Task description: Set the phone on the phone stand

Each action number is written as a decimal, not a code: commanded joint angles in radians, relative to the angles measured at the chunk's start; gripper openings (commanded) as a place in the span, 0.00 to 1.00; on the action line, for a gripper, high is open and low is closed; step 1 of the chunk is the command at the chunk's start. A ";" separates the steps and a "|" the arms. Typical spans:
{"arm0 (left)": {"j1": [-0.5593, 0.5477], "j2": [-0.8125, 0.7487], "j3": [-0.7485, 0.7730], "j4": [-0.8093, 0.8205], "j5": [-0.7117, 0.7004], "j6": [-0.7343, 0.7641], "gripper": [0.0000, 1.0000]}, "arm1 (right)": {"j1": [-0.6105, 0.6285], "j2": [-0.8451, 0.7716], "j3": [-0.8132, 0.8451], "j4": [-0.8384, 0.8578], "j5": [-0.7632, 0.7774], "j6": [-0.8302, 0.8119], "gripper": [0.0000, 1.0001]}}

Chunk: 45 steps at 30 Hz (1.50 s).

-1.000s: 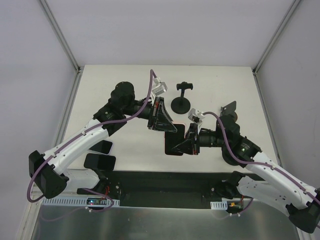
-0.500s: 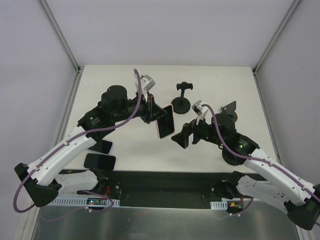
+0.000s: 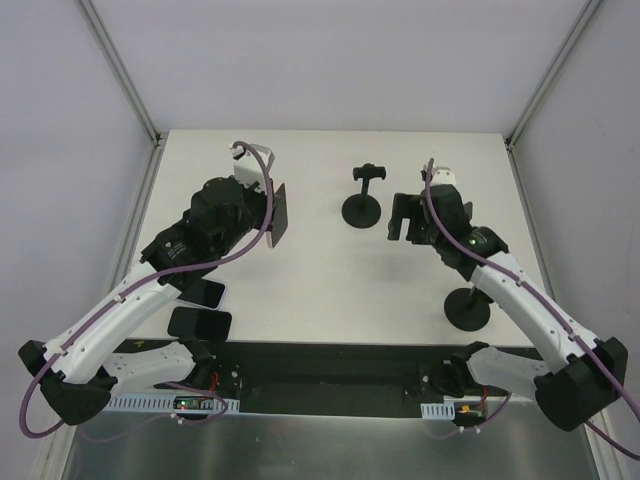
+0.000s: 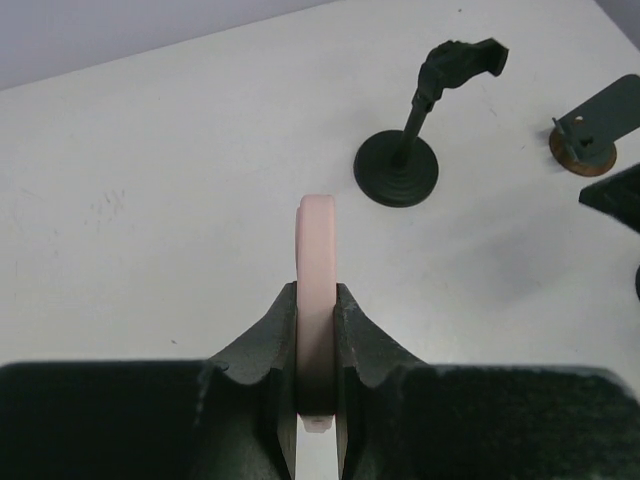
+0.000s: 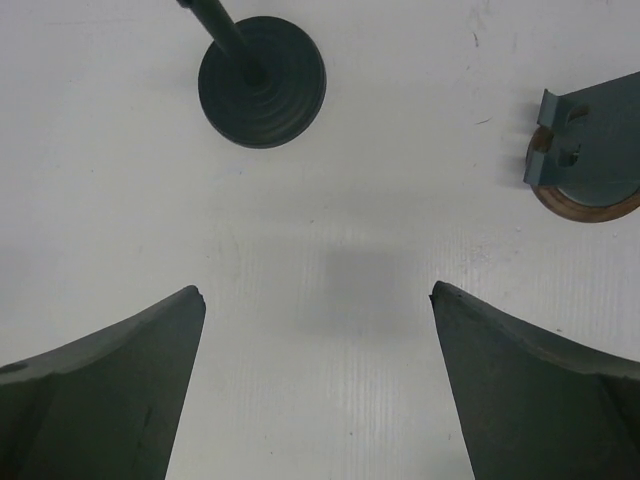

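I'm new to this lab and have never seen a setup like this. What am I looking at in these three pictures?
These are two robot arms bolted to a white table, each ending in a two-finger gripper. The wide picture looks down from above and behind them; the other two come from cameras on the wrists, so each arm's own fingers show at the bottom. The left gripper is shut on a pink-edged phone, held on edge above the table. The right gripper is open and empty. On the table stand a black phone stand with a round base, a second stand with a flat plate, and what look like two more dark phones near the left arm's base.
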 commanded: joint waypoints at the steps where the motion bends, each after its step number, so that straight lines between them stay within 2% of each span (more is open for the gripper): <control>1: 0.013 -0.020 -0.034 0.056 -0.038 0.019 0.00 | -0.052 0.127 0.176 -0.066 -0.061 -0.059 0.97; 4: 0.013 -0.026 -0.047 0.062 -0.099 0.020 0.00 | -0.069 0.220 0.270 -0.066 -0.078 -0.095 0.95; 7: 0.013 -0.046 -0.077 0.085 -0.158 0.023 0.00 | -0.098 0.317 0.369 -0.062 -0.153 -0.092 0.87; 8: 0.013 -0.056 -0.088 0.111 -0.179 0.010 0.00 | -0.104 0.339 0.391 -0.059 -0.164 -0.092 0.82; 13: -0.001 -0.058 -0.128 0.138 -0.189 -0.009 0.00 | -0.105 0.492 0.540 -0.059 -0.234 -0.110 0.72; 17: -0.055 -0.064 -0.154 0.171 -0.233 0.026 0.00 | -0.105 0.595 0.697 -0.132 -0.222 -0.137 0.52; 25: -0.125 -0.072 -0.203 0.246 -0.285 0.102 0.00 | -0.104 0.658 0.770 -0.211 -0.176 -0.170 0.41; 31: -0.148 -0.073 -0.219 0.274 -0.307 0.143 0.00 | -0.105 0.669 0.776 -0.218 -0.182 -0.203 0.26; 35: -0.158 -0.075 -0.226 0.288 -0.319 0.154 0.00 | -0.105 0.676 0.781 -0.211 -0.177 -0.228 0.22; 45: -0.159 -0.053 -0.232 0.300 -0.333 0.189 0.00 | -0.105 0.713 0.863 -0.227 -0.193 -0.277 0.25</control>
